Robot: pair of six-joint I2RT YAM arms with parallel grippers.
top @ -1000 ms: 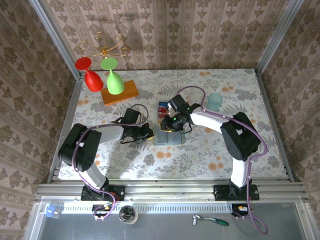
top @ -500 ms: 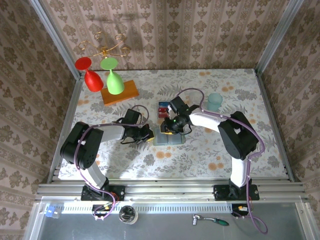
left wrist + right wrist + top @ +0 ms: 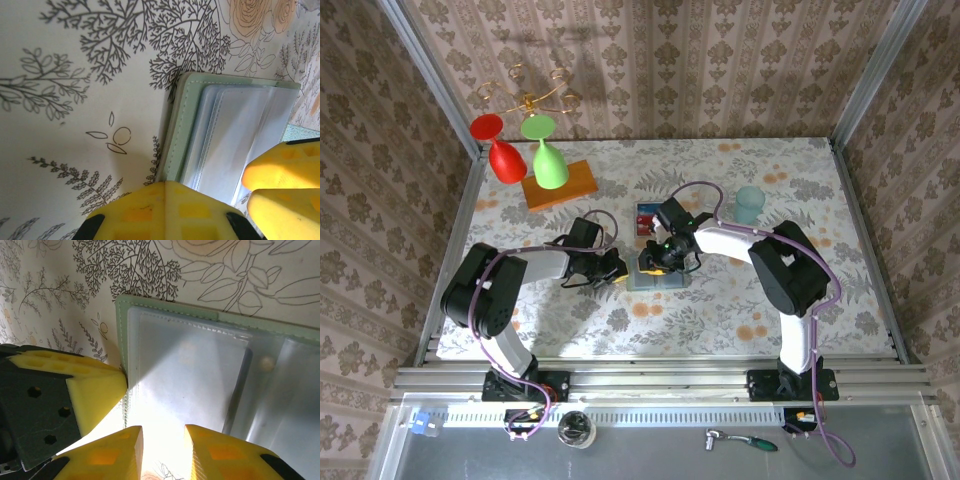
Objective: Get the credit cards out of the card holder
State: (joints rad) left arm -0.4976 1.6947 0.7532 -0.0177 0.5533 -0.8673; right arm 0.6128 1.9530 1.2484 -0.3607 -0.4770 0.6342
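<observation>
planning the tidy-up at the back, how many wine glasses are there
2. The red wine glass is at the back left, near the frame post. The green wine glass is just right of it, by the orange wooden block. None seem hidden.

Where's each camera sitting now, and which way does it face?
Top external: above, behind the bases, facing down at the table; both arms, left gripper and right gripper at the holder.
Left wrist: on the left arm, facing down at the holder's edge; own fingers below.
Right wrist: on the right arm, facing down at its pockets; own fingers below.
Shared: the holder, all three.
</observation>
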